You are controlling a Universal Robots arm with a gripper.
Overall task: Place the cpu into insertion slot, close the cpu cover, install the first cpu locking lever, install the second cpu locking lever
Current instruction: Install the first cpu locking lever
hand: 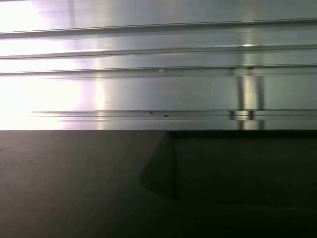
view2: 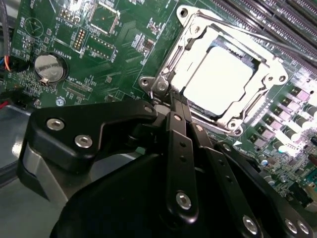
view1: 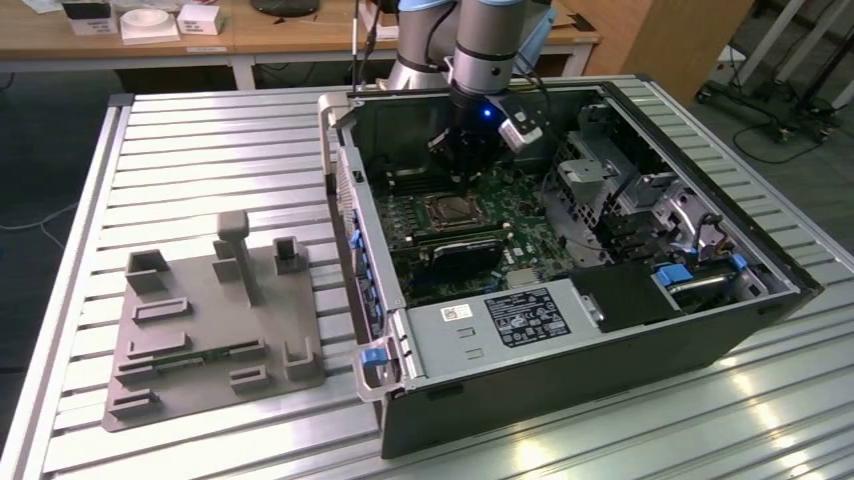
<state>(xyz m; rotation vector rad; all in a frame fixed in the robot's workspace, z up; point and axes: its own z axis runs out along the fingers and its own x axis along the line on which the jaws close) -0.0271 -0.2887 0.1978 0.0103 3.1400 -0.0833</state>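
the gripper (view2: 172,101) has its jaws pressed together, nothing visible between them, tips at one corner of the cpu cover (view2: 270,74). the cpu (view2: 223,79) sits in the insertion slot (view1: 451,210) under that frame, just beyond the tips.

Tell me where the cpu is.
In the second wrist view the cpu lies framed by the cpu cover on the green motherboard, just past the gripper.
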